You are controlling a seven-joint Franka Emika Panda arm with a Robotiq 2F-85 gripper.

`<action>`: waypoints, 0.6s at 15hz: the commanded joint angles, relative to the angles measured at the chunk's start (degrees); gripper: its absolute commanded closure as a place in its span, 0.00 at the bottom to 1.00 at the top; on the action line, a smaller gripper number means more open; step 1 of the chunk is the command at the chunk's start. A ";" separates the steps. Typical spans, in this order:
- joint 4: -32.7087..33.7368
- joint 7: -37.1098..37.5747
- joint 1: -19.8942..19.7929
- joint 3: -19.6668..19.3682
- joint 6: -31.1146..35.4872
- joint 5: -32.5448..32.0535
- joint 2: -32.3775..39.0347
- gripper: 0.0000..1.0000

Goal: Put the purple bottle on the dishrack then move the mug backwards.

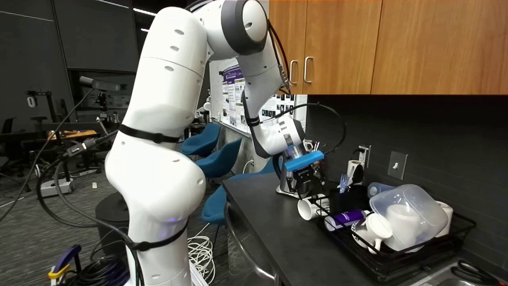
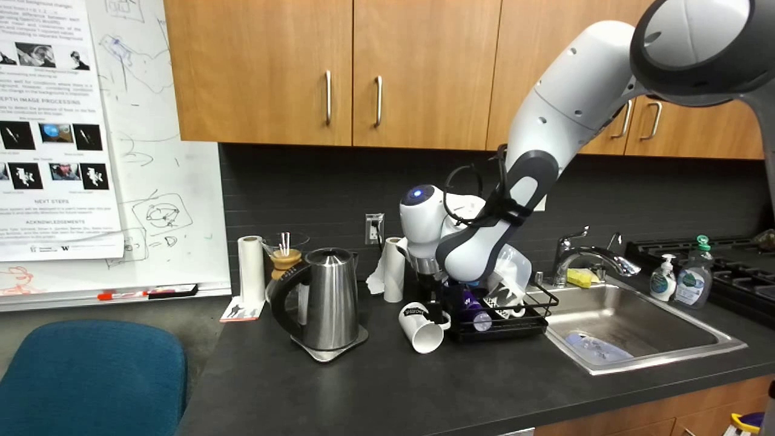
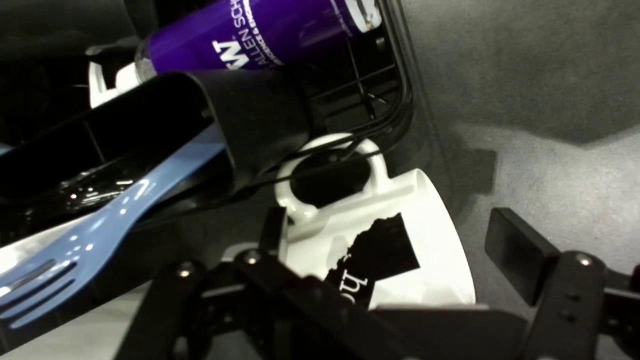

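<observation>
The purple bottle lies on its side in the black dishrack [image 1: 381,275], in both exterior views [image 1: 349,217] [image 2: 472,306] and at the top of the wrist view [image 3: 280,35]. The white mug with black print lies on its side on the counter beside the rack, in both exterior views [image 1: 304,209] [image 2: 418,328] and the wrist view [image 3: 435,235]. Its handle points toward the rack and overlaps the rack's wire in view. My gripper [image 3: 397,245] is open above the mug, fingers wide apart, with the mug showing between them. Whether a finger touches it cannot be told.
A black utensil holder [image 3: 265,120] with a blue fork [image 3: 125,210] stands at the rack's end near the gripper. A clear plastic container [image 1: 412,210] and white cups fill the rack. A steel kettle [image 2: 330,303] stands near the mug. A sink [image 2: 642,339] is beyond the rack.
</observation>
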 commanded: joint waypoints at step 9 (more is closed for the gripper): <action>0.49 -3.55 -0.50 1.71 4.10 1.43 1.68 0.00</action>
